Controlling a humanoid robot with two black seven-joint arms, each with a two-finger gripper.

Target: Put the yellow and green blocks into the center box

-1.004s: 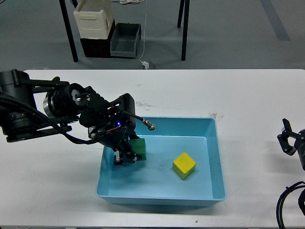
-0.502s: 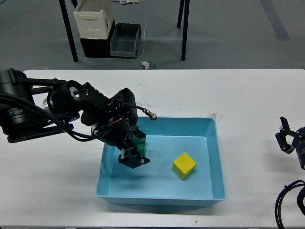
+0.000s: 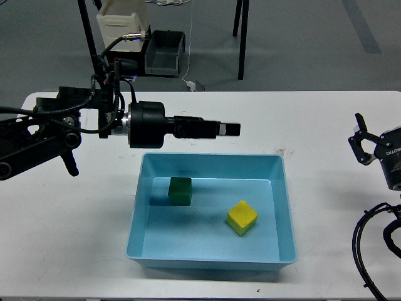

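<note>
The green block sits in the left part of the light blue box, and the yellow block sits in the box's middle, tilted. My left arm stretches level from the left above the box's far rim. Its gripper is seen side-on, so its fingers cannot be told apart; it holds nothing and is well clear of the green block. My right gripper is at the right edge, above the white table, open and empty.
Beyond the table's far edge, on the floor, stand a white container, a grey bin and black table legs. A cable loops at the lower right.
My left gripper let go of the green block in the box, then rose and swung out to a level pose above the far rim. My right gripper moved up a little.
</note>
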